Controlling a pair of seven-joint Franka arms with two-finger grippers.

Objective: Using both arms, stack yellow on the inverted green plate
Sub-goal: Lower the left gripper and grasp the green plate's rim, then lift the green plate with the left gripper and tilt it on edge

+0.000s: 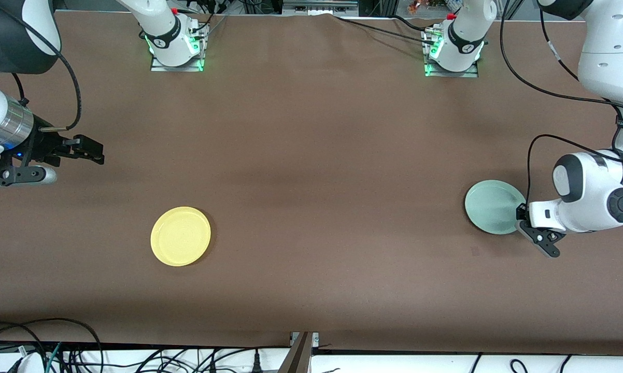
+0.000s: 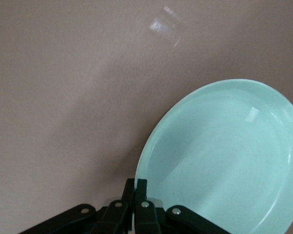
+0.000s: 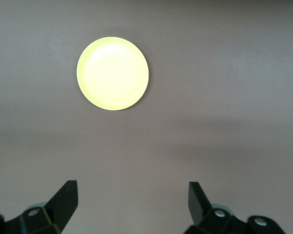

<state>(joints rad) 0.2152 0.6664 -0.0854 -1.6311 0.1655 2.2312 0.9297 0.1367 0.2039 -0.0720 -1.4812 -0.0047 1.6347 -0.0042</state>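
Observation:
The yellow plate (image 1: 180, 236) lies flat, hollow side up, toward the right arm's end of the table; it also shows in the right wrist view (image 3: 113, 73). The pale green plate (image 1: 492, 206) is at the left arm's end. My left gripper (image 1: 521, 215) is shut on its rim at the edge nearest that arm; in the left wrist view the fingers (image 2: 140, 187) pinch the rim and the plate's hollow face (image 2: 224, 161) looks tilted. My right gripper (image 1: 73, 160) is open and empty, up over the table at its own end, apart from the yellow plate.
The brown table (image 1: 311, 155) spans the view. The two arm bases (image 1: 174, 44) (image 1: 454, 52) stand along its edge farthest from the front camera. Cables (image 1: 57, 347) lie off the table's nearest edge.

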